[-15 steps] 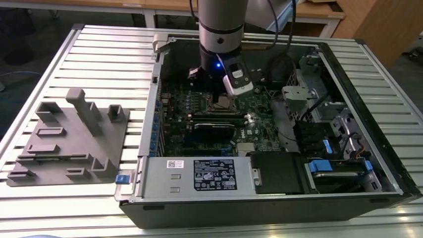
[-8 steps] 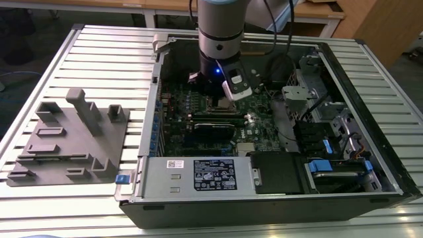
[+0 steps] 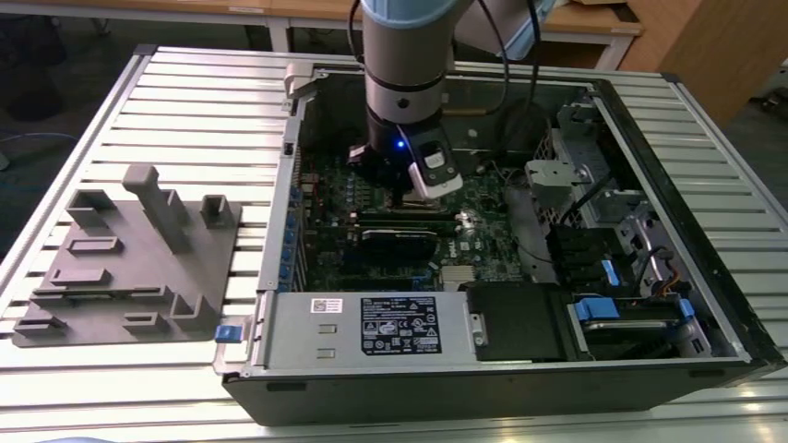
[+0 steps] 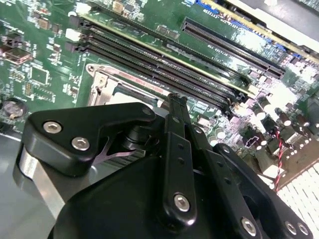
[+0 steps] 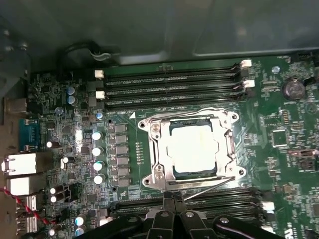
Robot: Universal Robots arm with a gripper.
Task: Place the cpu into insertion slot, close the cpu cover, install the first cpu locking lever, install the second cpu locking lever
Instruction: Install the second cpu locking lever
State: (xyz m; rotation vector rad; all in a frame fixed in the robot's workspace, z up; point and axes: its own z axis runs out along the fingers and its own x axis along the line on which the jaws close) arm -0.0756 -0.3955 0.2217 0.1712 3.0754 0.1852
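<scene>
The cpu (image 5: 193, 148) lies flat in the insertion slot (image 5: 175, 172), its pale metal top showing through the window of the cpu cover (image 5: 158, 149). The silver frame of that cover lies down around the chip rather than standing up, so placing and closing look done. Thin wire levers run along the frame's edges; one (image 5: 207, 188) crosses the side nearest the arm at a slant, which suggests it is not yet hooked home, though I cannot tell for sure from this angle.

In both wrist views the hand (image 5: 173, 199) hovers just beside that near edge of the socket, with its black fingers (image 4: 177, 107) drawn together to a narrow tip and nothing between them: clenched on itself, grasping nothing. A closed tip of that kind suits pushing a slim lever better than pinching one.

Room is tight. Long black memory slots (image 5: 172, 82) flank the socket on the far side and more run just beside the hand. Small capacitors (image 5: 97, 149) stand in a row to one flank. In the exterior view the arm (image 3: 407, 83) drops straight down into the open computer case (image 3: 640, 120), whose walls fence it on all sides. The case rests on a slatted metal worktop (image 3: 185, 111), with a grey fixture tray (image 3: 124, 268) well apart on the exterior view's left.
</scene>
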